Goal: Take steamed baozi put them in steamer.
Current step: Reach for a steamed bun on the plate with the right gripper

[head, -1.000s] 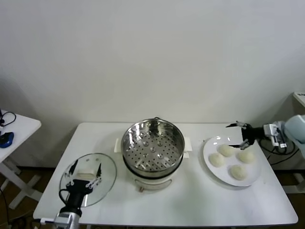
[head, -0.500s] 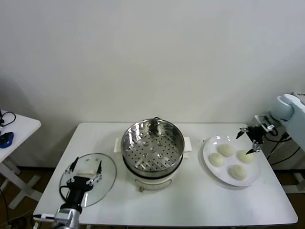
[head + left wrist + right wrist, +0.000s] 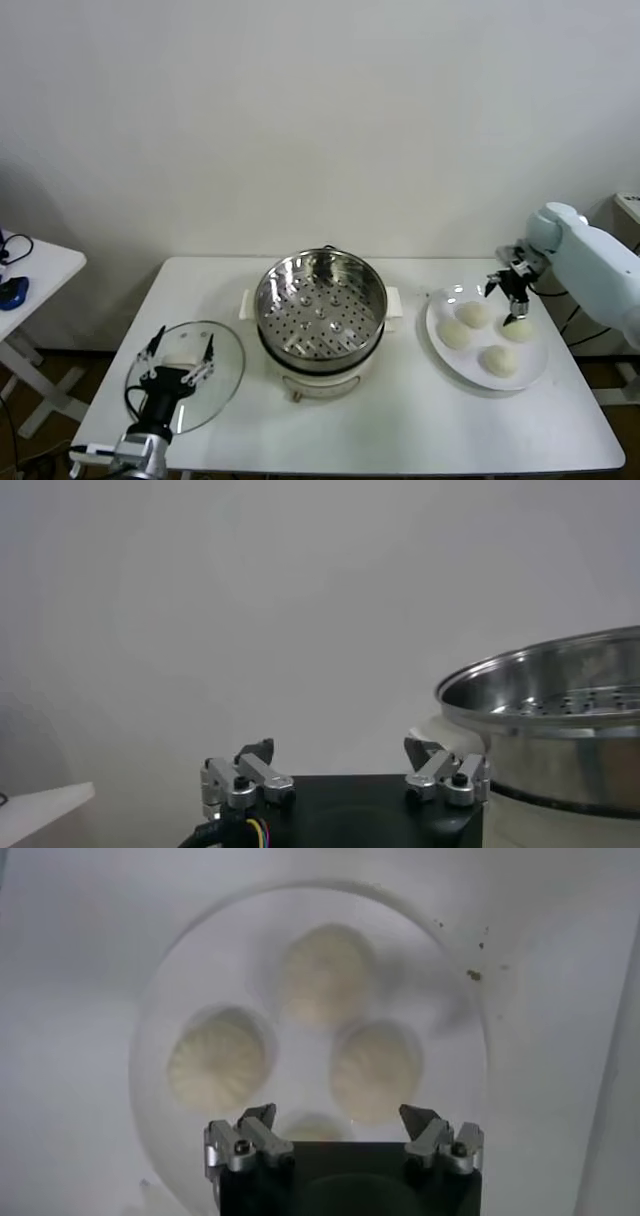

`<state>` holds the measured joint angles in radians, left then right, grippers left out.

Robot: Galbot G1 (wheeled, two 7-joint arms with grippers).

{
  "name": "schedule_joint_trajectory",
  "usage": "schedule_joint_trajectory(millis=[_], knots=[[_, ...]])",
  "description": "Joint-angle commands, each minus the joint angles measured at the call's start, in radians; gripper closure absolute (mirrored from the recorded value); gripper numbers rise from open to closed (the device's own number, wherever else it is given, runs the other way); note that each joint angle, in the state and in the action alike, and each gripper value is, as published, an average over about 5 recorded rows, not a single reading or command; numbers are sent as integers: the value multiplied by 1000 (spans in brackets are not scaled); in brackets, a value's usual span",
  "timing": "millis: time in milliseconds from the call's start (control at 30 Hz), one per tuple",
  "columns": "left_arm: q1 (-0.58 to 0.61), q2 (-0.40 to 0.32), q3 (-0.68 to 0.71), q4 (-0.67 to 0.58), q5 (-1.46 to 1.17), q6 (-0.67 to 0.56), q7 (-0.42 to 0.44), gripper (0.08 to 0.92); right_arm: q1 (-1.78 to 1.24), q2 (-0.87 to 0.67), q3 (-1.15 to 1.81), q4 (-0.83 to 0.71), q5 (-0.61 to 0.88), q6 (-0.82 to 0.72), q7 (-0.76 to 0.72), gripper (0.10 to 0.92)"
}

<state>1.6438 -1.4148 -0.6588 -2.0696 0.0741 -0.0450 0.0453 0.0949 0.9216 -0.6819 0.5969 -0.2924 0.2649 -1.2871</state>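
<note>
Several cream-white steamed baozi lie on a white plate at the table's right. My right gripper hangs open just above the plate's far side, pointing down, over the right-hand bun. From its wrist I see baozi below the spread fingers, one partly hidden by the gripper body. The shiny steamer with its perforated tray stands mid-table on a white base. My left gripper rests open over the glass lid, nothing between its fingers; the steamer shows beside it.
A round glass lid lies flat at the table's front left. A small white side table with a dark object stands further left. Cables hang past the table's right edge. A wall closes the back.
My right arm has swung in from the right edge and the gripper has turned downward over the plate. The left gripper and the buns have not moved.
</note>
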Motion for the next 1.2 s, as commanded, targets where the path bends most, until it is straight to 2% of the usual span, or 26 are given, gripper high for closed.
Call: schedule_joint_trajectory(millis=[33,800,1200], knots=[[2,-3,1,0,3,-1,0,177,-28,63,59,-87,-93,40,61,203],[6,-4,-7,-4,3,-2,1,177,-74,136,217,-162,-307,106,119,203],[7,-6,-7,-5,5,-1,0,177,-81,138,232,-166,-309,97,106,296]])
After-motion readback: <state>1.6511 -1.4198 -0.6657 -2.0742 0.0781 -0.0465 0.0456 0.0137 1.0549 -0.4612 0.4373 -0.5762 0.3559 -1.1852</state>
